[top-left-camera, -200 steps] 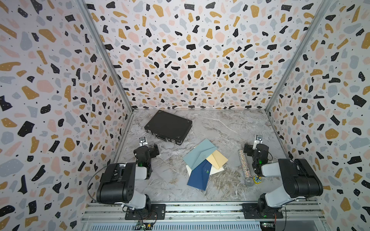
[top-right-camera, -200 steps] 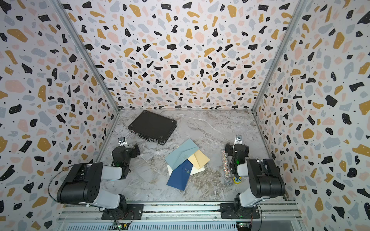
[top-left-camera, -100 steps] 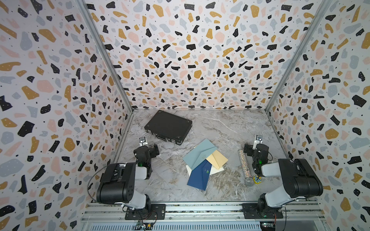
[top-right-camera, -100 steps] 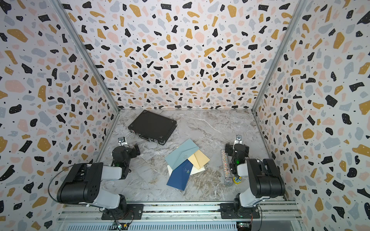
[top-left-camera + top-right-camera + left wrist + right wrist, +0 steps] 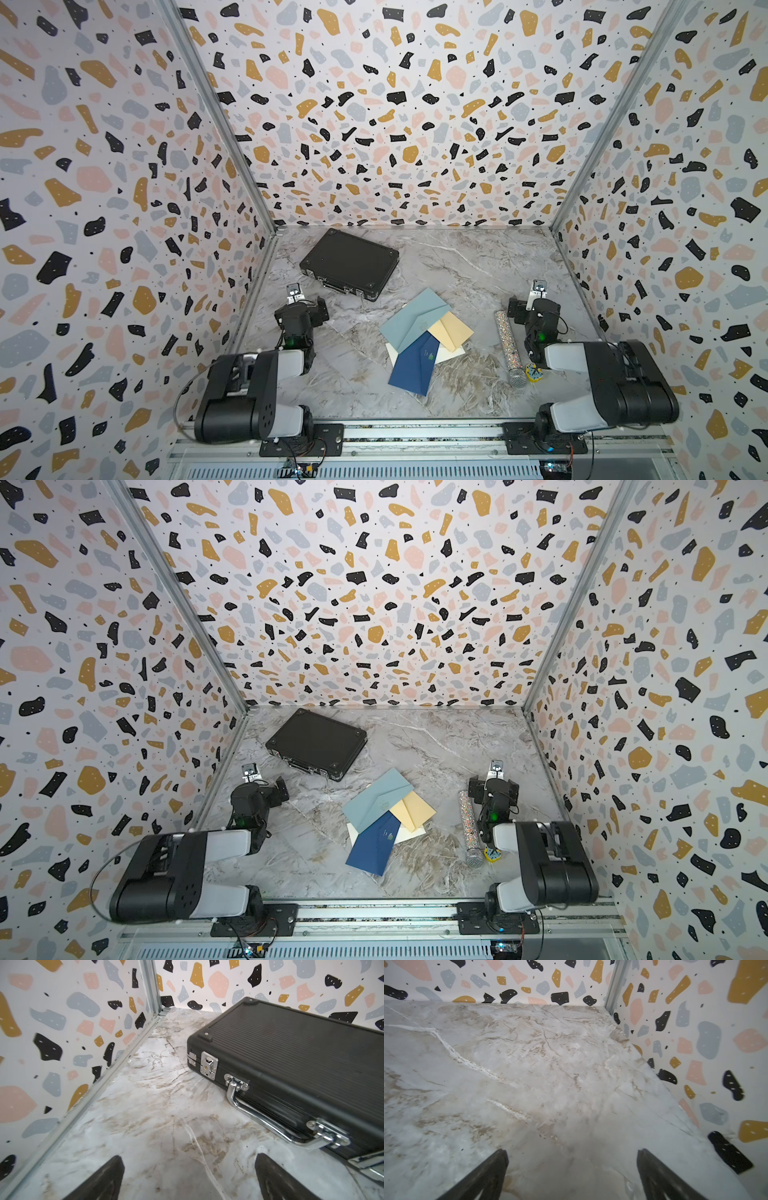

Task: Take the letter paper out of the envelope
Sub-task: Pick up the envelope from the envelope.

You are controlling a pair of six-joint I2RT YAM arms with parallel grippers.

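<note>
Several envelopes lie fanned in the middle of the marble floor in both top views: a light blue envelope [image 5: 409,322], a pale yellow one [image 5: 451,334] and a dark blue one [image 5: 413,368] at the front. Cream sheets [image 5: 451,354] peek out from under them; I cannot tell which is the letter paper. My left gripper [image 5: 305,309] rests low at the left, open and empty [image 5: 189,1167]. At the right, my right gripper [image 5: 530,309] is also open with only bare floor between its fingers [image 5: 572,1159]. Neither wrist view shows the envelopes.
A shut black case [image 5: 349,264] lies at the back left, close ahead of the left gripper [image 5: 291,1059]. A glittery microphone [image 5: 509,349] and a small yellow object [image 5: 533,372] lie beside the right arm. Patterned walls enclose three sides.
</note>
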